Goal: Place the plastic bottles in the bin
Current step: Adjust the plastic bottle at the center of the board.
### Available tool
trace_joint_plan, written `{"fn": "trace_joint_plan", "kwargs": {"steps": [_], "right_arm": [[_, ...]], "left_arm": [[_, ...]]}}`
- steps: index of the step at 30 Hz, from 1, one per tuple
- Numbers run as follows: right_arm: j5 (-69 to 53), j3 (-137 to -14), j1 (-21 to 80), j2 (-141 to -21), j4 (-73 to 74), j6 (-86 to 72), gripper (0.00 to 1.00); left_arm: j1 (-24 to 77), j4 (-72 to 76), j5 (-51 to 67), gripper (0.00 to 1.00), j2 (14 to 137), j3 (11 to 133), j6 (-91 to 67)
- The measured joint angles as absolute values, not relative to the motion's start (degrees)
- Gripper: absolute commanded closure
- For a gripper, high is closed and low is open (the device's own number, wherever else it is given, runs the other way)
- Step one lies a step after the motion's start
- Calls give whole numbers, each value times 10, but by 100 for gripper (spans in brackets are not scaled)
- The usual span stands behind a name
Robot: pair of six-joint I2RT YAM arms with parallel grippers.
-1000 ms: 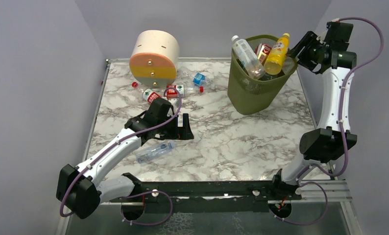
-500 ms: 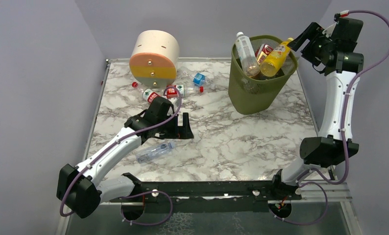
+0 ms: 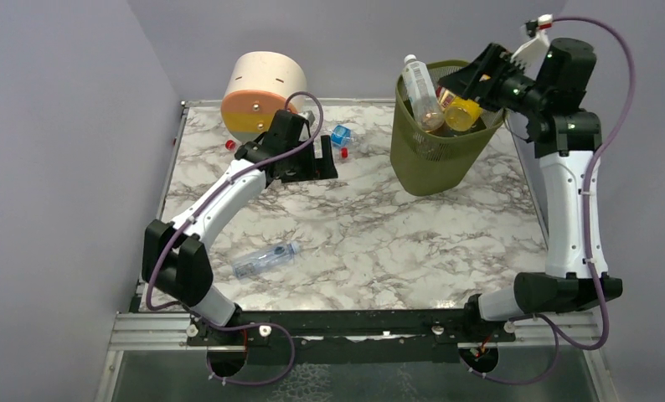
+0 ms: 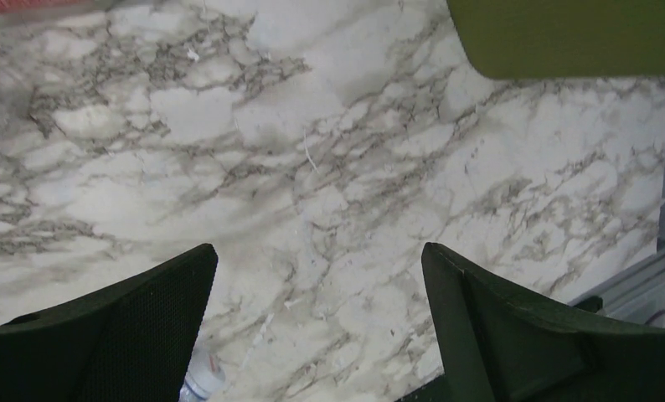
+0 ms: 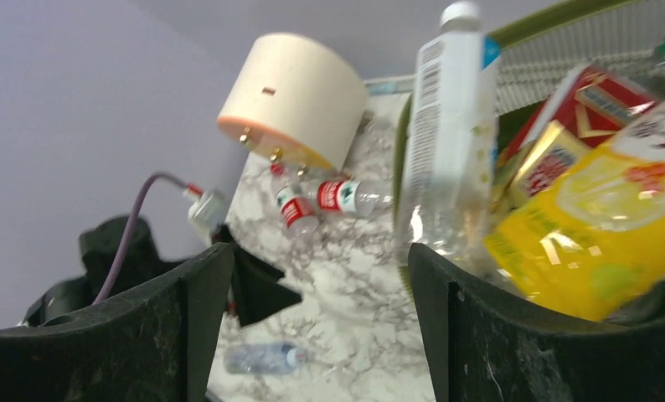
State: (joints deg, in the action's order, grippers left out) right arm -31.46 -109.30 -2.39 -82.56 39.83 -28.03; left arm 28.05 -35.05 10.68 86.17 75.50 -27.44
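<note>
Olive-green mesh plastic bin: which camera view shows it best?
Top external: the olive-green mesh plastic bin shows whole, rim to base, on the marble table. The right wrist view catches only some rim and the plastic bottles inside; the left wrist view only a plain green patch at its top edge.

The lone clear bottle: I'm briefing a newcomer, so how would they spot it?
On the marble table, look at the near-left part. A clear bottle lies on its side there, alone; the other loose bottles crowd beside the round box.
</note>
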Motion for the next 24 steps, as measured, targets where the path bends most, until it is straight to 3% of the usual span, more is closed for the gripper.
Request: {"fn": "trace_joint_plan", "kwargs": {"steps": [7, 24], "right_arm": [[-314, -1035, 51, -800, 395, -280, 20], [-318, -898, 63, -701, 395, -242, 20]], "left_arm": [[268, -320, 81, 1, 995, 876, -307], [269, -255, 9, 1, 1270, 1134, -484]]}}
